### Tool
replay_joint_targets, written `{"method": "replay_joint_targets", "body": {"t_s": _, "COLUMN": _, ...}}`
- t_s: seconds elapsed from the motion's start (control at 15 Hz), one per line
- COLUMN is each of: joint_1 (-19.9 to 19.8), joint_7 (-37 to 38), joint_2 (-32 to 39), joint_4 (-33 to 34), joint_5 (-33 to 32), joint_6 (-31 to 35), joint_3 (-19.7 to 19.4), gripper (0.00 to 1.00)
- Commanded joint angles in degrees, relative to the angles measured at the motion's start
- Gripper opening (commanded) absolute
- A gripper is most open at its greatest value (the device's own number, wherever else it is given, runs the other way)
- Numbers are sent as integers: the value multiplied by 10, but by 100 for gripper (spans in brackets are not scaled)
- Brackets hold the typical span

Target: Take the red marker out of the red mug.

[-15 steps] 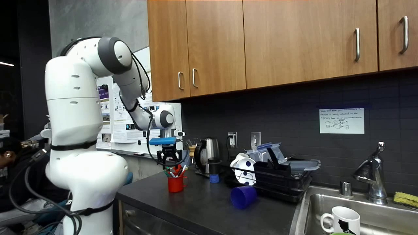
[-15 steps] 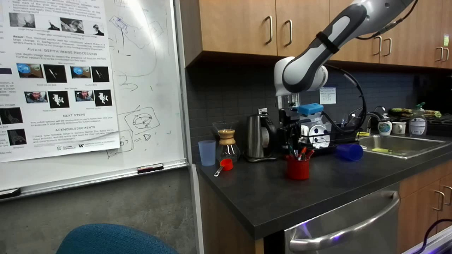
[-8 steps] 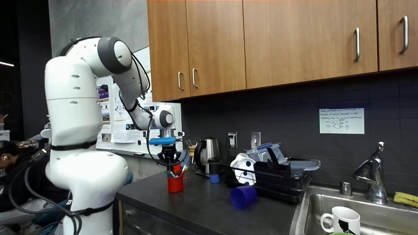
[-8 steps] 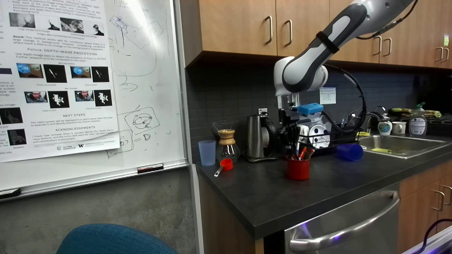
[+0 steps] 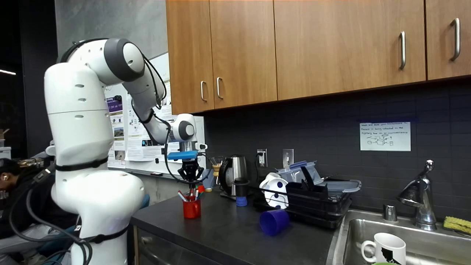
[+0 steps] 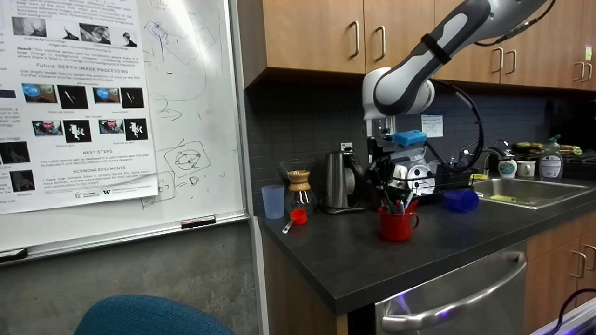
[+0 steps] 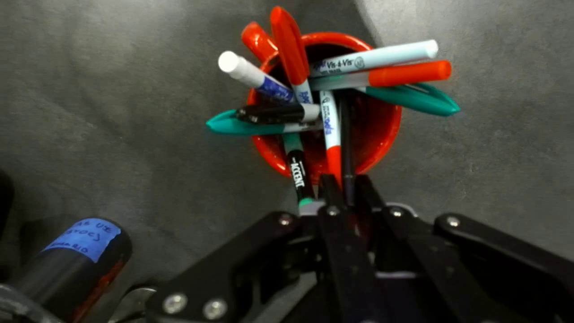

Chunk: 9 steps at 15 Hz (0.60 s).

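Dark worktop [image 5: 235, 239] before a dark tiled wall [image 5: 331, 140], bearing a red mug [image 6: 395, 229] filled with assorted markers [image 7: 273, 87]. Target: red marker [image 7: 331, 128], standing inside the red mug and leaning so that its red end runs up to the fingers [image 7: 331, 193]; it is judged the target because it lies nearest them. Handling, by judgement: light, stiff and not fragile, with a smooth barrel likely to roll or slip in a narrow grip. Crossed neighbours may snag it, and the red mug could drag or tip. Best hold: squarely across the red end, then a straight upward draw. Appearance: slender, with a white barrel, blue-violet lettering and a plain red end; two other red-capped markers [image 7: 293, 58] share the red mug, so identity is uncertain. State of the fingers: set close together and, it appears, clenched on a dark pen [image 7: 346, 143] that rises between them; whether the red end is pinched too cannot be told, and a dim red patch [image 7: 359, 226] deeper between them is too dark to name. Surroundings: a dark canister [image 5: 241, 190] with blue tape [image 5: 241, 201], a metal kettle [image 6: 336, 181], a red scoop [image 6: 299, 216] near the worktop's end and, toward the sink [image 6: 554, 190], a blue cup [image 6: 461, 201] on its side.
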Motion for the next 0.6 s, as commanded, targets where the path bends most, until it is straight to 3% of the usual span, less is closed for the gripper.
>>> {"method": "replay_joint_targets", "body": {"t_s": 0.0, "joint_1": -1, "joint_7": 12, "joint_2": -41, "joint_4": -12, "joint_5": -13, "joint_6": -2, "joint_3": 3, "gripper": 3}}
{"method": "replay_joint_targets", "body": {"t_s": 0.53, "joint_1": 1, "joint_7": 10, "joint_2": -93, "joint_4": -10, "joint_5": -42, "joint_6": -9, "joint_3": 12, "gripper": 3}}
